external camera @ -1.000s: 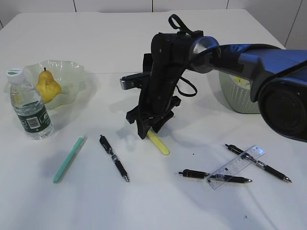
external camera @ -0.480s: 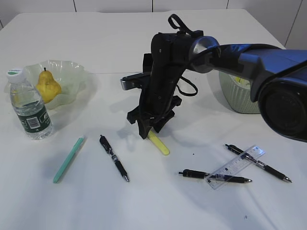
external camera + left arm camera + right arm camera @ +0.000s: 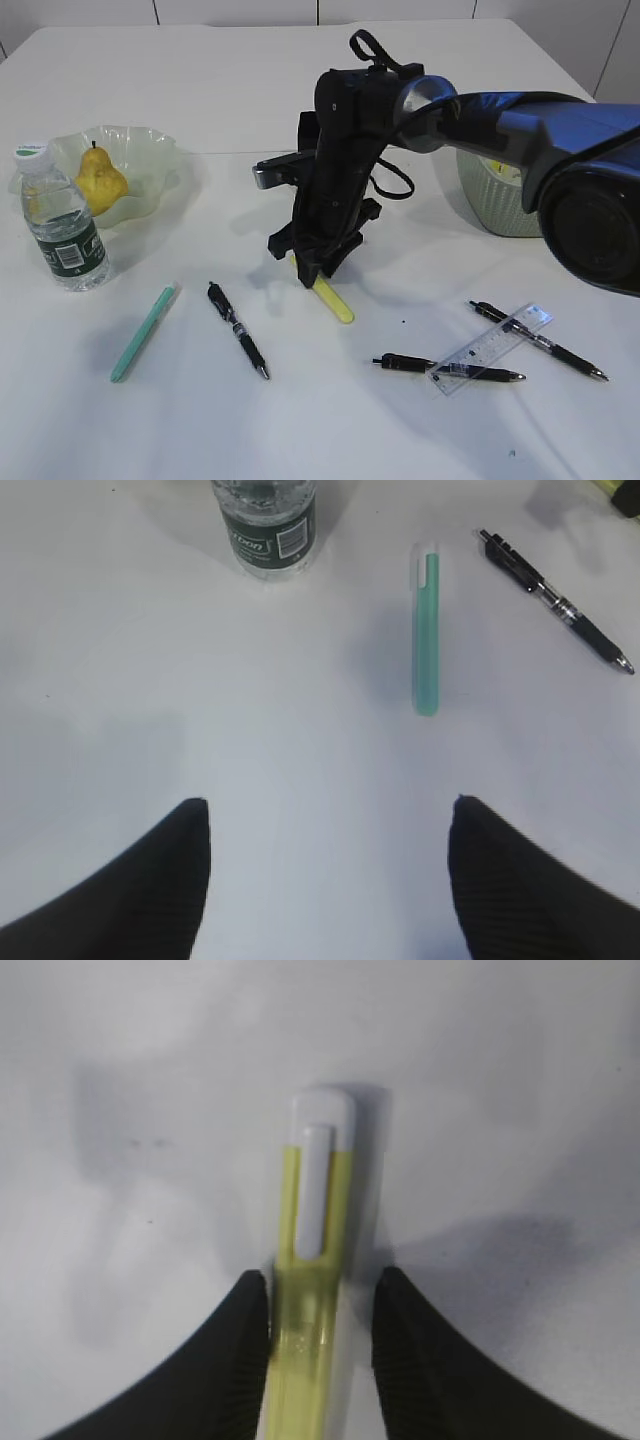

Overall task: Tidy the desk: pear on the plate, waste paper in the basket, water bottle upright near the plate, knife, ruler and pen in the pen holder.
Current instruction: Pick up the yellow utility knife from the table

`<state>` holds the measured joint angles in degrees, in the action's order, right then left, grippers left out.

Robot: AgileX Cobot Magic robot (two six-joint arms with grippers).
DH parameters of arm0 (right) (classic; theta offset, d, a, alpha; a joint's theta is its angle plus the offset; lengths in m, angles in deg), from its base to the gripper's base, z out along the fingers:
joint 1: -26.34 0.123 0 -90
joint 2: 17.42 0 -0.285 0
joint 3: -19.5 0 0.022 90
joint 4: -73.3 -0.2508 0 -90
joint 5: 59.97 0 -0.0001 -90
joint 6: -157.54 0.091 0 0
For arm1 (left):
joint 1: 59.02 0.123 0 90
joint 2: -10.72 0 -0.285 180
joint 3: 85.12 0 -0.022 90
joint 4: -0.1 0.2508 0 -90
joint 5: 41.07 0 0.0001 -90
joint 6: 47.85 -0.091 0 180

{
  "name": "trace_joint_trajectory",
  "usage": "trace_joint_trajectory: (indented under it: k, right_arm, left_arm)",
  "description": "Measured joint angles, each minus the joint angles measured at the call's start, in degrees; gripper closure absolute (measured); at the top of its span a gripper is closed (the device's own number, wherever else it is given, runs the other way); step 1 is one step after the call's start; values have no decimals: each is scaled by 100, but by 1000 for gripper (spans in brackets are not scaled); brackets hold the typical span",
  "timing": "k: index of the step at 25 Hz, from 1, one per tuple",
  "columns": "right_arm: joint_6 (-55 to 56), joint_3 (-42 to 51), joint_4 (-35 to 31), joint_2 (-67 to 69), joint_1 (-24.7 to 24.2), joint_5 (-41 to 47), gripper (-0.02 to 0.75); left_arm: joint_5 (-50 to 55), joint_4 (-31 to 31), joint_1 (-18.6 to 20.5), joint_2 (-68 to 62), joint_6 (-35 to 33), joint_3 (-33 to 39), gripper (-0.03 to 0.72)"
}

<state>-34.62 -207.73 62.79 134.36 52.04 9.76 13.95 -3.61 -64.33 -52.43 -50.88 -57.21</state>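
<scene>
The desk (image 3: 200, 430) is seen bearing the basket (image 3: 495, 205) at right and the plate (image 3: 150, 165) holding the pear (image 3: 98, 182); the water bottle (image 3: 62, 225) is stood beside it. The yellow pen (image 3: 310, 1260) is between the right gripper's closing fingers; the left gripper (image 3: 325, 880) is spread wide, holding nothing

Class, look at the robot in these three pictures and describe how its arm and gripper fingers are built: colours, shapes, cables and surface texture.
The right arm is glossy dark blue-black with a shiny silver joint. Its wrist block is matte black and boxy, with black cable looping beside it and a strap loop on top. Both grippers' fingers are black, tapering wedges with finely ribbed surfaces.
</scene>
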Motion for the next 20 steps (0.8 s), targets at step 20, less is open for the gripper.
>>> trace_joint_trajectory:
  k: [20]
  right_arm:
    - [13,-9,196,0,0,10,577]
  left_arm:
    - [58,0,0,0,0,0,169]
